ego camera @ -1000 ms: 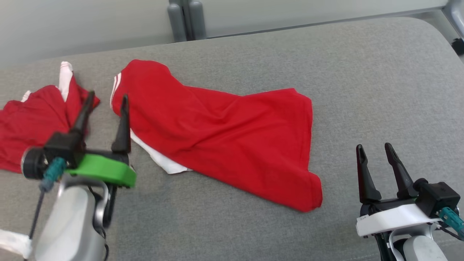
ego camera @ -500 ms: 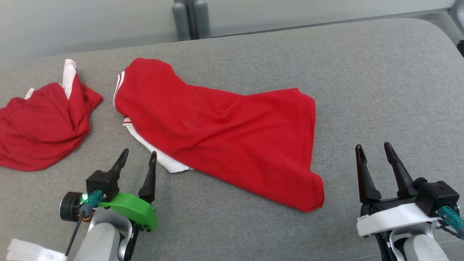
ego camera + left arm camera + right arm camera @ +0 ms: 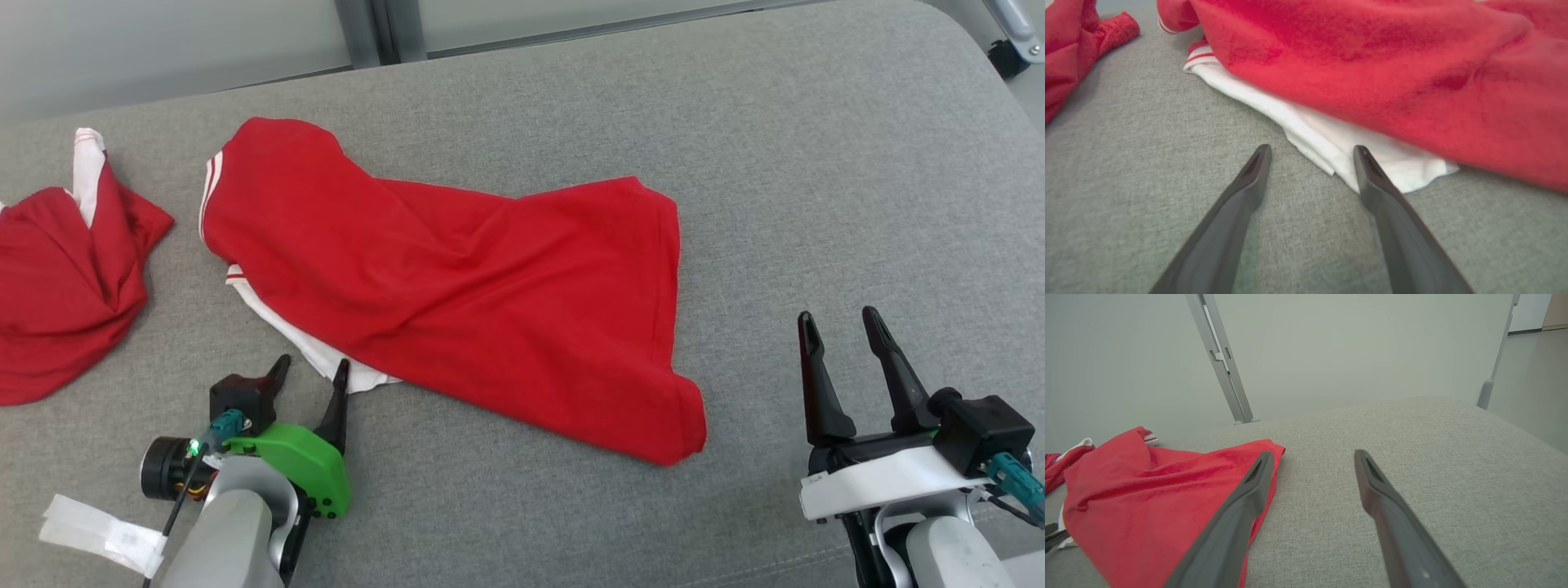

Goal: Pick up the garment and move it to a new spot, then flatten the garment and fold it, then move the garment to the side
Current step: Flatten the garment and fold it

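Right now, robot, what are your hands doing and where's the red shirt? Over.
Left gripper open, empty, at white edge of garment. Right gripper open, empty, beside it. Other red cloth lies apart, not in the way.

left pincer (image 3: 1311, 151): spread wide | garment (image 3: 1372, 65): red, white edge beside pincer | surface (image 3: 1139, 155): grey fabric

Grey fabric surface (image 3: 816, 163) below, pale wall (image 3: 1351, 347) behind with 2 slanted metal posts (image 3: 1220, 363). Crumpled red cloth (image 3: 57, 302) with white trim at far left.
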Available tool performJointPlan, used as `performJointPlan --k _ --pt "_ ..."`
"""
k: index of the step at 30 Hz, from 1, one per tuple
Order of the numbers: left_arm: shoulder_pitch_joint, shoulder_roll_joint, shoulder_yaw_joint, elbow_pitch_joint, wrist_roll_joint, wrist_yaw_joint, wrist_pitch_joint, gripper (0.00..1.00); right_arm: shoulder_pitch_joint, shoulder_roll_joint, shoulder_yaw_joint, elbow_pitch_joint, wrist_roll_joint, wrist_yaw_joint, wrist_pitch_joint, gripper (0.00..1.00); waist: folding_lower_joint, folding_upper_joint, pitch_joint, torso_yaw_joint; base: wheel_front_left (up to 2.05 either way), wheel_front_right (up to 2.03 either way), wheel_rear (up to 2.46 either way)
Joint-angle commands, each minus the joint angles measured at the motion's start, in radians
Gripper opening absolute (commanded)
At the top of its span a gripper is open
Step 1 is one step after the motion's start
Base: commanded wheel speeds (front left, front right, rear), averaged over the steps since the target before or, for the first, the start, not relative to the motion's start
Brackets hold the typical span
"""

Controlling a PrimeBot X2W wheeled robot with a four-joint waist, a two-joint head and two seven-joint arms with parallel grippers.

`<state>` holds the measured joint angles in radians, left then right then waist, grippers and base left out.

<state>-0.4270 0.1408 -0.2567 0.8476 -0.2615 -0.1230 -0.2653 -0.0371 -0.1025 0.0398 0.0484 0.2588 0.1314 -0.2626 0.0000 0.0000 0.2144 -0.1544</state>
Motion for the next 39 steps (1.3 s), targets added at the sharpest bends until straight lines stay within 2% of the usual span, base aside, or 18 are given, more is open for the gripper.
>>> performJointPlan --k 1,2,9,14,19,25,32,34,35,36,39 --pt "-0.017 -0.009 -0.006 0.018 -0.014 -0.005 0.002 0.51 -0.009 0.003 -0.004 0.001 -0.007 -0.001 -0.003 1.00 0.0000 0.0000 0.005 -0.009 0.00 0.00 0.00" --pt "-0.025 -0.010 -0.007 0.015 -0.017 -0.006 0.002 0.00 -0.008 0.004 -0.005 0.000 -0.008 -0.001 -0.003 1.00 0.0000 0.0000 0.006 -0.010 0.00 0.00 0.00" --pt "-0.011 -0.015 -0.005 -0.065 -0.034 -0.009 0.001 0.00 0.015 0.011 -0.020 0.005 -0.008 -0.001 -0.003 1.00 0.0000 0.0000 -0.020 0.009 0.00 0.00 0.00" --pt "0.064 -0.008 0.019 -0.235 -0.010 -0.006 0.001 0.00 0.039 0.011 -0.035 0.009 -0.005 -0.001 -0.003 1.00 0.0000 0.0000 -0.061 0.060 0.00 0.00 0.00" --pt "0.175 0.014 0.019 -0.373 0.009 0.021 0.003 0.00 0.056 0.010 -0.038 0.013 -0.001 -0.001 -0.003 1.00 0.0000 0.0000 -0.091 0.115 0.00 0.00 0.00" --pt "0.335 0.045 0.011 -0.526 0.013 0.073 0.099 0.00 0.062 0.010 -0.047 0.014 0.000 -0.001 -0.003 1.00 0.0000 0.0000 -0.101 0.159 0.00 0.00 0.00" --pt "0.503 0.049 -0.007 -0.615 -0.023 0.092 0.225 0.00 0.061 0.003 -0.046 0.022 0.004 -0.001 -0.003 1.00 0.0000 0.0000 -0.093 0.170 0.00 0.00 0.00" --pt "0.518 0.049 -0.009 -0.635 -0.024 0.098 0.228 0.00 0.065 0.000 -0.051 0.023 0.005 -0.001 -0.003 1.00 0.0000 0.0000 -0.093 0.172 0.00 0.00 0.00" --pt "0.525 0.049 -0.007 -0.642 -0.024 0.102 0.224 0.43 0.067 -0.001 -0.053 0.025 0.005 -0.001 -0.003 1.00 0.0000 0.0000 -0.094 0.173 0.00 0.00 0.00" --pt "0.526 0.048 -0.003 -0.652 -0.023 0.108 0.216 1.00 0.069 -0.003 -0.055 0.027 0.006 -0.001 -0.003 1.00 0.0000 0.0000 -0.096 0.175 0.00 0.00 0.00" --pt "0.508 0.048 0.010 -0.685 -0.021 0.119 0.179 1.00 0.072 -0.009 -0.061 0.032 0.005 -0.001 -0.003 1.00 0.0000 0.0000 -0.101 0.179 0.00 0.00 0.00"
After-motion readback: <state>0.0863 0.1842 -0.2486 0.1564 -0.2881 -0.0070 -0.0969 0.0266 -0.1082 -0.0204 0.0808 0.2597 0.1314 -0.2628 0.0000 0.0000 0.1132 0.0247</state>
